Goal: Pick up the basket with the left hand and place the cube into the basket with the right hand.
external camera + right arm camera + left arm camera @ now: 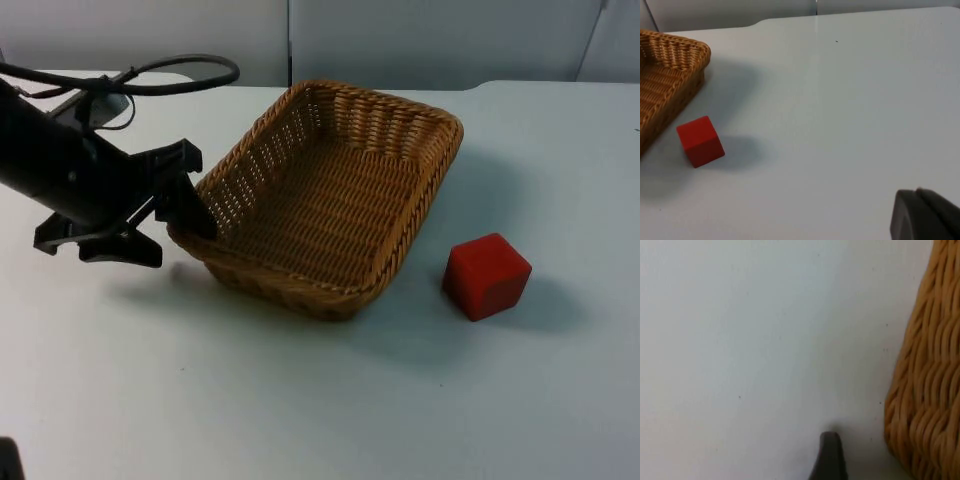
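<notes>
Lighting even and bright, diffuse from overhead. Soft shadows fall beside the basket (330, 195) and the red cube (486, 276) on the white table (400, 400). No glare. Left wrist view soft, basket weave (930, 380) out of focus

left arm reaches in low from the upper left corner of the top view, left gripper (185, 215) angled down, fingers half open around the basket (330, 195) rim at its left corner. right gripper (925, 215) hangs above the table, arm waiting.
</notes>
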You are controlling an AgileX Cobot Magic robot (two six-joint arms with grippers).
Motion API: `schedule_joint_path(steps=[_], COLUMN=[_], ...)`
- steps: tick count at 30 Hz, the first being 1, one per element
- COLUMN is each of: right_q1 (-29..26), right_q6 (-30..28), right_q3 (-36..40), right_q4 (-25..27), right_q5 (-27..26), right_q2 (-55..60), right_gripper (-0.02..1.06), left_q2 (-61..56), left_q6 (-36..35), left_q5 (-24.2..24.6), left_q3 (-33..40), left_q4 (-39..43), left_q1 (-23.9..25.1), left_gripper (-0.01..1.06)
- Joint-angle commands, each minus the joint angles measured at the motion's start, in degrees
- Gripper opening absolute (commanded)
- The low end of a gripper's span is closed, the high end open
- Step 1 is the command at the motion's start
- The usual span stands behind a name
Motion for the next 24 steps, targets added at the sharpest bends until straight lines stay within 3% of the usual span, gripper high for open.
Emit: schedule_joint_path(steps=[1, 3, 6, 7, 11, 16, 24], right_q1=[0.2, 0.2, 0.2, 0.2, 0.2, 0.2, 0.2], right_q6=[-0.3, -0.3, -0.3, -0.3, -0.3, -0.3, -0.3], right_q3=[0.5, 0.5, 0.5, 0.5, 0.5, 0.5, 0.5], right_q4=[0.2, 0.2, 0.2, 0.2, 0.2, 0.2, 0.2], right_q5=[-0.2, -0.2, -0.2, -0.2, -0.2, -0.2, -0.2], right_q2=[-0.2, -0.2, -0.2, -0.2, -0.2, -0.2, -0.2], right_gripper=[0.00, 0.00, 0.00, 0.00, 0.00, 0.00, 0.00], left_q2=[0.4, 0.6, 0.8, 0.8, 0.8, 0.8, 0.8], left_q6=[0.2, 0.2, 0.2, 0.2, 0.2, 0.2, 0.2], left_q5=[0.1, 0.1, -0.6, -0.6, -1.1, -3.2, -1.8], left_q3=[-1.2, -1.9, -4.4, -4.4, -6.7, -6.7, -6.7], left_q4=[-2.1, -2.5, -3.4, -3.4, -6.3, -8.8, -8.8], left_q1=[-0.2, -0.2, -0.2, -0.2, -0.2, -0.2, -0.2], left_gripper=[0.63, 0.61, 0.41, 0.41, 0.00, 0.00, 0.00])
